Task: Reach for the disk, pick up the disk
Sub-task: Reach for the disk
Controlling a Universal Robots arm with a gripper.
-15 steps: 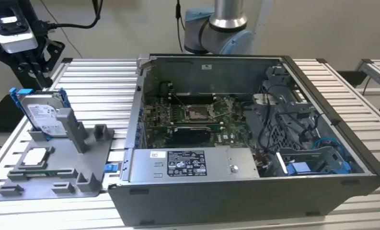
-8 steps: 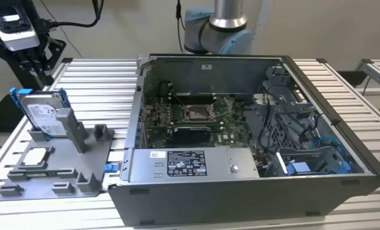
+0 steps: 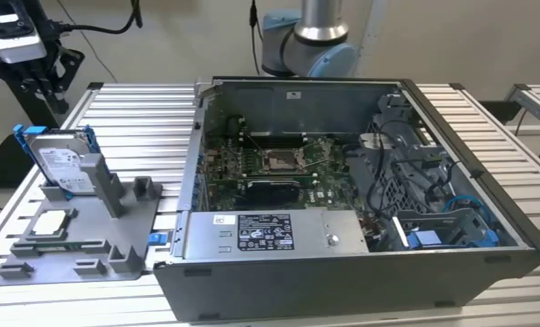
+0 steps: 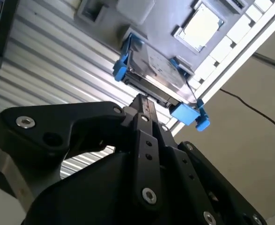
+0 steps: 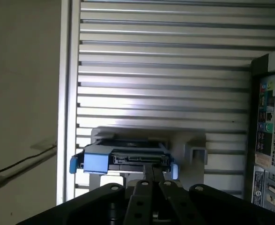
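The disk (image 3: 59, 162) is a silver-grey drive with a white label in a blue bracket. It stands on edge in a slot of the grey fixture (image 3: 115, 231) at the exterior view's left. My gripper (image 3: 48, 101) hangs just above the disk's top edge, with a small gap between them. Both wrist views look along the black fingers (image 4: 144, 140), which lie together and are shut on nothing. Their tips (image 5: 152, 168) point at the disk's (image 5: 128, 157) upper edge. In the second wrist view the disk (image 4: 151, 70) shows its blue corner tabs.
A small square silver chip (image 3: 52, 223) lies on the same fixture, in front of the disk. An open computer case (image 3: 342, 191) with a labelled silver box (image 3: 270, 231) stands to the exterior view's right. Everything rests on a slatted metal table (image 3: 142, 116). Cables trail beyond the table's edge.
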